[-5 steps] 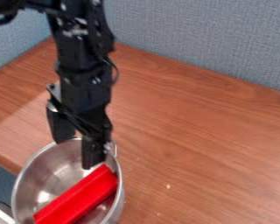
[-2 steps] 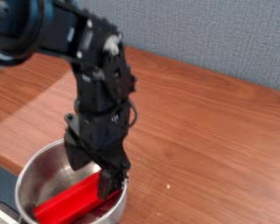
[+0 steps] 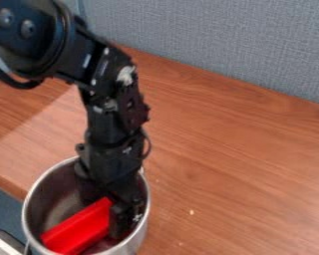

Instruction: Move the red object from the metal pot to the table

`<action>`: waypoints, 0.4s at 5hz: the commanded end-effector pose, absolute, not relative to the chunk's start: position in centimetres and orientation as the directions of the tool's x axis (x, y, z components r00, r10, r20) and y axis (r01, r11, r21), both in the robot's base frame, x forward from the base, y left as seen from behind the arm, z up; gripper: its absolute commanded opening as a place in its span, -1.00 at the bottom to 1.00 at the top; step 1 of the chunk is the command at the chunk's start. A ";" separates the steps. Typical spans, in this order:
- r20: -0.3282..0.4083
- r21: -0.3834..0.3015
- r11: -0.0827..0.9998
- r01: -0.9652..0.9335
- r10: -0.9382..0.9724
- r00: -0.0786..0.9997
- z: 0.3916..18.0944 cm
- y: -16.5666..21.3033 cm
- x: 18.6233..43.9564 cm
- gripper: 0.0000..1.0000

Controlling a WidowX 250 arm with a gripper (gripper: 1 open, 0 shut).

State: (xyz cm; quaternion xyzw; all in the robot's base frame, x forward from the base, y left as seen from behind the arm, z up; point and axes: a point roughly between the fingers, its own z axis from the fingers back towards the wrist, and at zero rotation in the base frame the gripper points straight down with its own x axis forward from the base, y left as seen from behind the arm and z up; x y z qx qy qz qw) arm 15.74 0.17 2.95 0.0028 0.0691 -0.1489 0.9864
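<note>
The red object [image 3: 77, 228] lies tilted inside the metal pot [image 3: 40, 195] at the lower left of the camera view. My gripper [image 3: 113, 202] points straight down and has dipped into the pot. Its dark fingers [image 3: 128, 209] stand open around the upper right end of the red block. I cannot tell whether the fingers touch the block, and that end of it is hidden behind them. The pot rests on the brown wood-grain table [image 3: 242, 149].
A grey-blue wall [image 3: 242, 40] runs behind the table's far edge. My black arm [image 3: 83, 60] reaches in from the upper left. The table's near left edge [image 3: 3, 184] lies just beside the pot.
The gripper has sunk from above the pot's rim down into the pot, over the block's upper end. The jaws stayed open. The block has not moved.
</note>
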 end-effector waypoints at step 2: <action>-0.134 -0.018 0.981 0.194 -0.195 0.972 2.7 0.6 16.8 -1.00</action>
